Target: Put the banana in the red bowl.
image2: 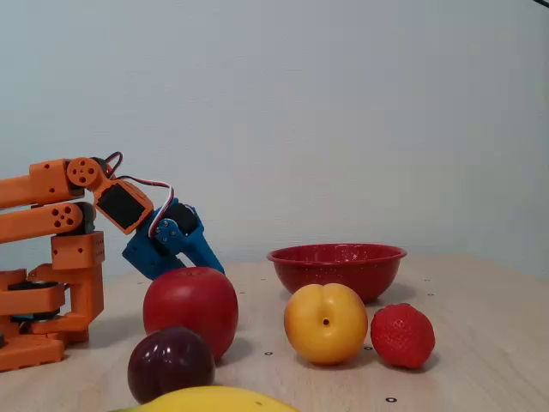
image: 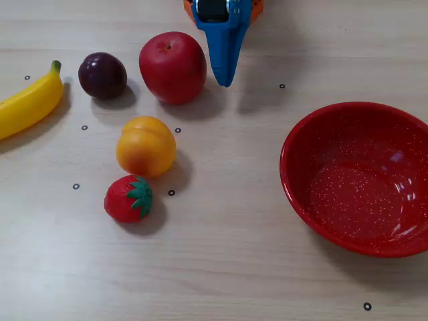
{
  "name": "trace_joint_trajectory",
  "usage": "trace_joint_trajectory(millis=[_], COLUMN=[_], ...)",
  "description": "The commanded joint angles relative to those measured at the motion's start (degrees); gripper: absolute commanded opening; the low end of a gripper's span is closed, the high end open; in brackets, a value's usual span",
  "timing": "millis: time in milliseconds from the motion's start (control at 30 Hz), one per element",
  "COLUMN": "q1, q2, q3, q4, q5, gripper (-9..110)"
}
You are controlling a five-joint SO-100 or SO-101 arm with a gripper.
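The yellow banana (image: 28, 101) lies at the left edge of a fixed view, green stem up toward the dark plum; only its curved top (image2: 214, 400) shows at the bottom of the other fixed view. The red bowl (image: 361, 177) sits empty at the right, and stands behind the fruits (image2: 336, 268) in the side view. My blue gripper (image: 225, 81) points down near the table beside the red apple, far from the banana. Its jaws look shut with nothing between them (image2: 216, 268).
A red apple (image: 172, 67), a dark plum (image: 102, 75), a yellow-orange peach (image: 146, 146) and a strawberry (image: 128, 198) lie between banana and bowl. The orange arm base (image2: 51, 275) stands at the left of the side view.
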Motion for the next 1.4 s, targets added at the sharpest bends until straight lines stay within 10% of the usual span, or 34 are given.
trace_joint_trajectory(millis=[0, 667, 1367], q1=[0.79, 0.18, -9.4], q2=[0.62, -2.02, -39.11], q3=[-2.29, -5.1, -52.38], q4=[-1.93, -0.88, 11.95], q5=[2.81, 4.66, 11.43], gripper=[0, 0, 0])
